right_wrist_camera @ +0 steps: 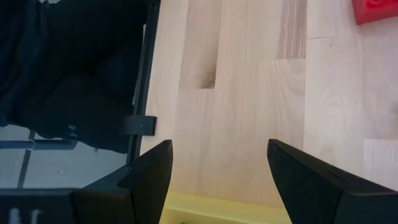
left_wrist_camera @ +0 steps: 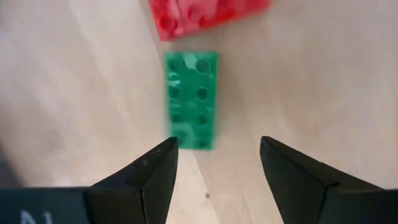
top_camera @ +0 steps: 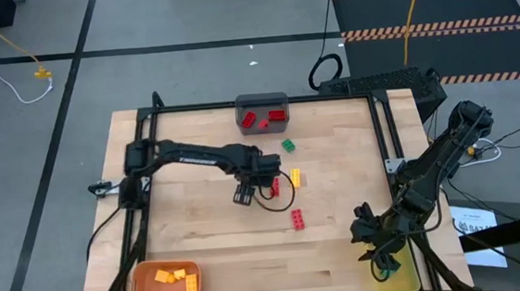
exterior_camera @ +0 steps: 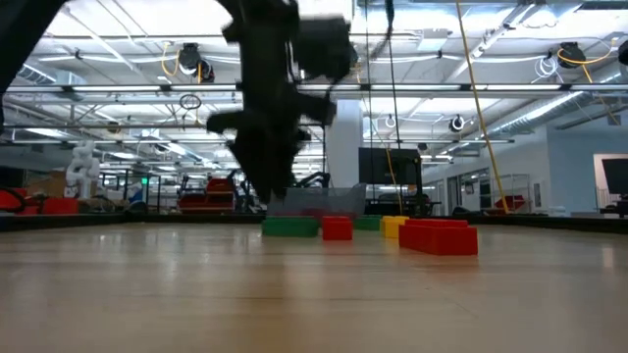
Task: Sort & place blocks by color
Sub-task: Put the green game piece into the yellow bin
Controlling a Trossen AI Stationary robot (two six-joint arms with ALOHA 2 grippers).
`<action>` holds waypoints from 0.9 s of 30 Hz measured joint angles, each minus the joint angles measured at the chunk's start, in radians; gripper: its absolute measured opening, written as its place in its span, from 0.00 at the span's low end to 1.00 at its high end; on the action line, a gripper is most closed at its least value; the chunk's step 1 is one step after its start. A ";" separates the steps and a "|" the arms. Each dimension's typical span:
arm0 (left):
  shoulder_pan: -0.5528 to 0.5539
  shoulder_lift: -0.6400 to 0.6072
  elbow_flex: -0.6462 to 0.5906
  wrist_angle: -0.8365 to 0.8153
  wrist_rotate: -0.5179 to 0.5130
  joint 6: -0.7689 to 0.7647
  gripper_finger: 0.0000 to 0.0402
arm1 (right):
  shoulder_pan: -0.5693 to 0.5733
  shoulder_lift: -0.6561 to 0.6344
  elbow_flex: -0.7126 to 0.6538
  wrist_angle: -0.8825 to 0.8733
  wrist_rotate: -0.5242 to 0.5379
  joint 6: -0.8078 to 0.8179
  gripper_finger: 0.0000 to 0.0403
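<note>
My left gripper (left_wrist_camera: pixel 214 149) is open and hovers over mid-table (top_camera: pixel 244 195), pointing down. A green studded block (left_wrist_camera: pixel 191 99) lies flat on the wood just ahead of its fingertips, with a red block (left_wrist_camera: pixel 205 15) right beyond it. The low view shows this green block (exterior_camera: pixel 290 226) beside a small red one (exterior_camera: pixel 337 227). Loose on the table are another green block (top_camera: pixel 289 145), a yellow block (top_camera: pixel 295 177) and a red block (top_camera: pixel 298 219). My right gripper (right_wrist_camera: pixel 217 165) is open and waits at the near right corner (top_camera: pixel 375 246), over the yellow bin's rim (right_wrist_camera: pixel 217 208).
A gray bin (top_camera: pixel 262 111) with red blocks sits at the far edge. An orange bin (top_camera: pixel 164 285) with yellow blocks is at the near left corner. The yellow bin (top_camera: pixel 393 273) stands at the near right corner. A black frame (top_camera: pixel 385 136) borders the table. Bare wood lies between the bins.
</note>
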 joint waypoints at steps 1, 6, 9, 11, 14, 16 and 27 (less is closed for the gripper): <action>-0.011 -0.019 0.001 0.004 -0.007 0.000 0.57 | 0.000 0.000 0.000 0.000 0.000 -0.003 0.62; -0.023 -0.071 0.003 0.037 -0.049 -0.023 0.57 | 0.000 0.000 0.000 0.000 0.000 -0.002 0.62; -0.006 -0.072 0.003 0.040 -0.042 -0.045 0.57 | 0.000 0.000 0.000 0.003 0.000 0.015 0.62; 0.005 -0.051 0.003 0.041 -0.020 -0.063 0.57 | 0.000 0.000 0.000 0.004 0.000 0.024 0.62; 0.014 -0.016 0.003 0.036 0.015 -0.090 0.57 | 0.000 0.000 0.000 0.007 0.000 0.026 0.62; 0.016 0.002 0.003 0.038 0.020 -0.096 0.57 | 0.000 0.000 0.000 0.007 0.000 0.026 0.62; 0.015 0.116 0.007 0.104 0.061 -0.189 0.57 | 0.000 0.000 0.000 0.008 0.017 0.003 0.62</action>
